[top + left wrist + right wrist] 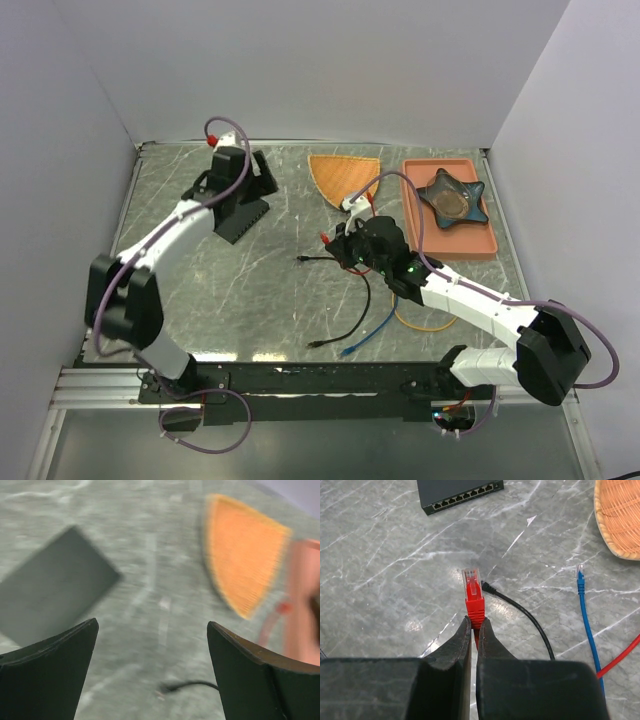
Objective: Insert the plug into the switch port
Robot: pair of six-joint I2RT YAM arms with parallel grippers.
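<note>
The plug (472,591) is a clear connector with a red boot, and my right gripper (474,624) is shut on that boot, holding it well above the table. From above, the plug (325,238) points left at mid-table, with the right gripper (338,250) behind it. The black switch box (457,490) lies ahead, its row of ports (465,501) facing the plug; which port is meant cannot be told. My left gripper (152,626) is open and empty, hovering by the switch (50,592) at the back left (240,215). Its view is motion-blurred.
A woven orange basket (345,178) lies at the back. An orange tray (480,250) holding a dark star-shaped dish (450,195) sits at the right. A loose black cable (520,610), a blue cable (584,605) and the red cable (620,657) trail near the plug.
</note>
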